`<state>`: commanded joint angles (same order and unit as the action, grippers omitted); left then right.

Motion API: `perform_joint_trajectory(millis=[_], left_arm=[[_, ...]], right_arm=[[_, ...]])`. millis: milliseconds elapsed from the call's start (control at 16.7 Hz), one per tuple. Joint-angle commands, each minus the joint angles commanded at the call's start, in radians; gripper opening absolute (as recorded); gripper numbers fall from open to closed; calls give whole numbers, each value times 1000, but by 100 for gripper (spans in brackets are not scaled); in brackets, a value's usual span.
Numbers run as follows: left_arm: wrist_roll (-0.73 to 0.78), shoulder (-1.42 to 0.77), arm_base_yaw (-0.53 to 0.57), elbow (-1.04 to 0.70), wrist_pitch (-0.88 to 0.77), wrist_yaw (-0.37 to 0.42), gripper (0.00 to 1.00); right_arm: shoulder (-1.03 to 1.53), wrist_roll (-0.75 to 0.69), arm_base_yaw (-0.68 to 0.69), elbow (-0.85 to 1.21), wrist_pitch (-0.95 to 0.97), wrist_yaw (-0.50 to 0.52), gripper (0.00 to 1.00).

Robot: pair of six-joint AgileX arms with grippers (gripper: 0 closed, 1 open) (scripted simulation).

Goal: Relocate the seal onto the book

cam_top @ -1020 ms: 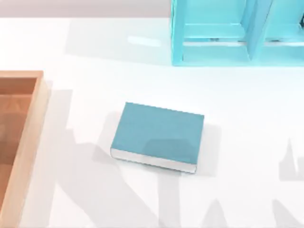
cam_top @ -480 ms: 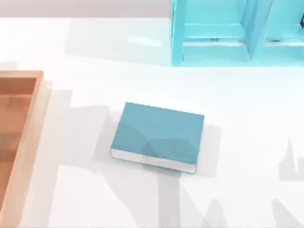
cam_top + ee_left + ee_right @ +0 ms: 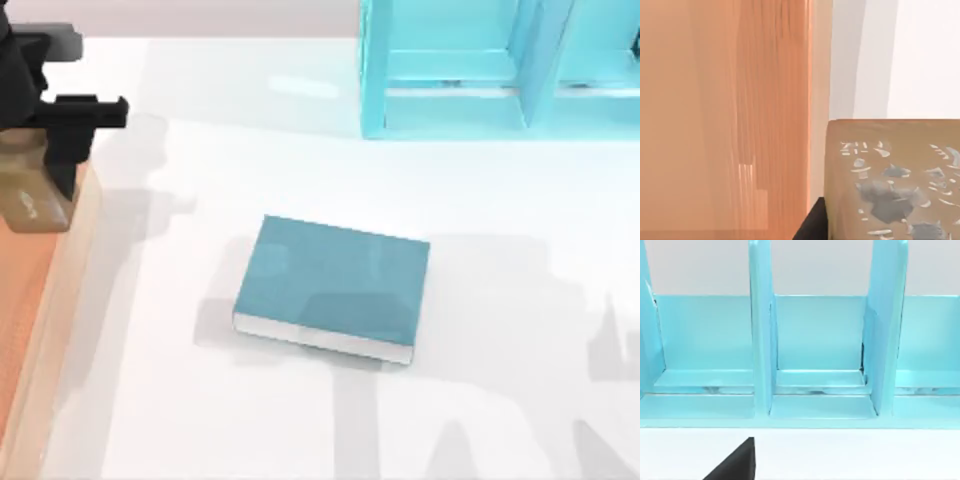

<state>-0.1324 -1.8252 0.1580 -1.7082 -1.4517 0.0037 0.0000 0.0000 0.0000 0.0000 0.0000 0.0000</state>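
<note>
The seal (image 3: 28,200), a small tan-brown block with a pale mark, hangs at the table's far left above the wooden tray's rim. My left gripper (image 3: 48,150) is shut on it from above. In the left wrist view the seal's underside (image 3: 890,185) with pale flecks is very close, with a dark finger (image 3: 810,231) at its edge. The book (image 3: 335,282), teal-blue with white page edges, lies flat at the table's middle, well to the right of the seal, with nothing on it. A dark tip of my right gripper (image 3: 735,465) faces the shelf unit.
A wooden tray (image 3: 62,300) runs along the left edge and also shows in the left wrist view (image 3: 740,125). A turquoise shelf unit (image 3: 480,70) with upright dividers stands at the back right (image 3: 815,350). White table surrounds the book.
My left arm has come into the top view at the far left, carrying the seal above the tray. The shadows on the table have shifted. The book has not moved.
</note>
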Motion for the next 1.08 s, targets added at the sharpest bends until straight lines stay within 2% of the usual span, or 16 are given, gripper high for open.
perform_joint_trajectory(millis=[360,480,1080], left_arm=[[-13,0,11,-8,-5,0,0],[-49,-36,48,-38,0,0,0],[-505,-431,511,-329,98,-1,0]], right_arm=[[0,0,0,0,0,0,100],[0,0,0,0,0,0,100],[0,0,0,0,0,0,100]])
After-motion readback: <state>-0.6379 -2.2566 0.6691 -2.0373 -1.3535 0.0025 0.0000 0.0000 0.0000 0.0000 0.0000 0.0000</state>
